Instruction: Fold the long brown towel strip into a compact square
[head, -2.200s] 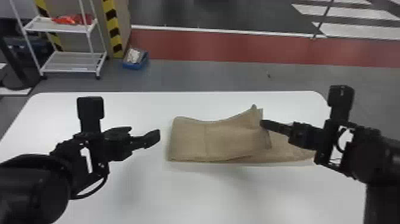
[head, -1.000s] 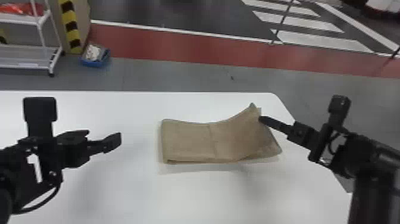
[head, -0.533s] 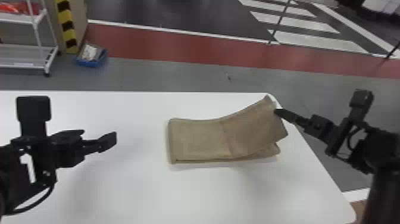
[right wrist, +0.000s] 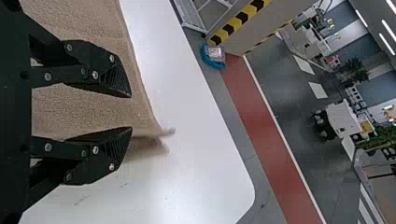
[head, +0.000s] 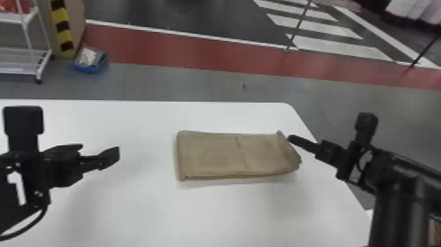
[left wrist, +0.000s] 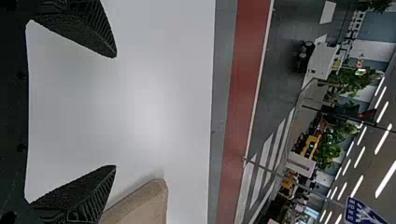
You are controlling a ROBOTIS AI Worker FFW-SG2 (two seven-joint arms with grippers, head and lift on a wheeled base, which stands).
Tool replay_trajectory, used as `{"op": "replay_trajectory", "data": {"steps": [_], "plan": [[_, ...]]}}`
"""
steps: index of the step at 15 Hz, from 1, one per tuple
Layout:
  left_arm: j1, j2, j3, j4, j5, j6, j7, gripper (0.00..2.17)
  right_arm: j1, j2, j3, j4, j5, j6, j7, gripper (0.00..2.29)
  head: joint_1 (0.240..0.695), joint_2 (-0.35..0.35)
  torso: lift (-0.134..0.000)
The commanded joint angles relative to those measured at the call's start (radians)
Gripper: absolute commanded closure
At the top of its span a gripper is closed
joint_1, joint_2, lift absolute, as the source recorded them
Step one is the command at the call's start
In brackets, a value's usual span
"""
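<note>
And there it lay, the brown towel (head: 210,157), flat on the worktop (head: 229,213) ahead of me, a neat layered oblong! With twelve o'clock pointing away from me and the towel as the dial, my right claw (right wrist: 131,113) was out towards two o'clock, just beside the towel's far corner (head: 279,134), fingers parted, a moderate gap and no cloth gripped that I could see. Over at nine o'clock, well apart, my left claw (left wrist: 116,111) hung wide and empty!

So, the score: the strip looked doubled, with layers showing along the six o'clock edge (head: 229,176), but it ran longer from nine to three than from twelve to six, so no compact square yet. The three o'clock end sat a little uneven. A crease (head: 242,152) crossed the middle, and to my mind one more fold about there, then a pat flat, was what remained

As for print, I could make out none on the towel; a blue sign (left wrist: 362,212) beyond the worktop carried pale markings, and I left those unread
</note>
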Motion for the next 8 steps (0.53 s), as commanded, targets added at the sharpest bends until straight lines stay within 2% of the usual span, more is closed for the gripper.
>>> {"op": "replay_trajectory", "data": {"steps": [1, 3, 8], "plan": [[-0.003, -0.002, -0.014, 0.002, -0.005, -0.002, 0.002, 0.03, 0.036, 0.027, -0.047, -0.052, -0.033, -0.027, 0.0, 0.05, 0.695, -0.331, -0.124], [-0.009, -0.003, -0.043, 0.009, -0.009, -0.002, 0.005, 0.03, 0.076, 0.044, -0.096, -0.079, -0.058, -0.082, 0.003, 0.06, 0.695, -0.339, -0.124], [-0.023, -0.015, -0.106, 0.015, -0.011, -0.002, 0.051, 0.04, 0.134, 0.045, -0.174, -0.065, -0.067, -0.196, 0.029, 0.07, 0.695, -0.35, -0.124]]}}
